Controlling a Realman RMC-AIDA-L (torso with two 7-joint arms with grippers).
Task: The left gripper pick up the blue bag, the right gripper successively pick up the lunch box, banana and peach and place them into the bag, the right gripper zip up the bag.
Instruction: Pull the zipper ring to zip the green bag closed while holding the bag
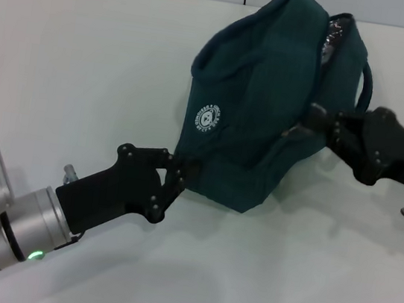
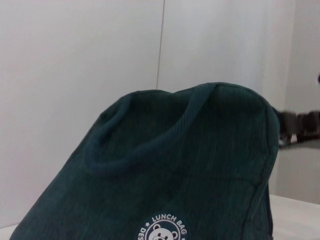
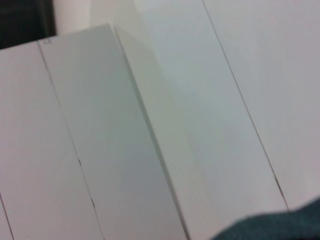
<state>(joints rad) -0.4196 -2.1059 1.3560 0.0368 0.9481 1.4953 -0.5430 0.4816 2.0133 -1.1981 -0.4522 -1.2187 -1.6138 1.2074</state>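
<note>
Blue bag (image 1: 262, 100) pinched by left pincer (image 1: 184, 173); contents hidden.

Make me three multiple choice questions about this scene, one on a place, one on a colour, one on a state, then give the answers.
1. Where does the left pincer hold the blue bag?
A. lower corner B. handle C. logo

2. What colour is the logo?
A. red B. white C. yellow

3. How does the bag sit?
A. flat on the table B. tipped, one end raised C. hanging clear of the table

Answers: 1 A, its fingers close on the bottom corner. 2 B, a white round print. 3 B, it leans with its top toward the right pincer, which meets its side.
</note>
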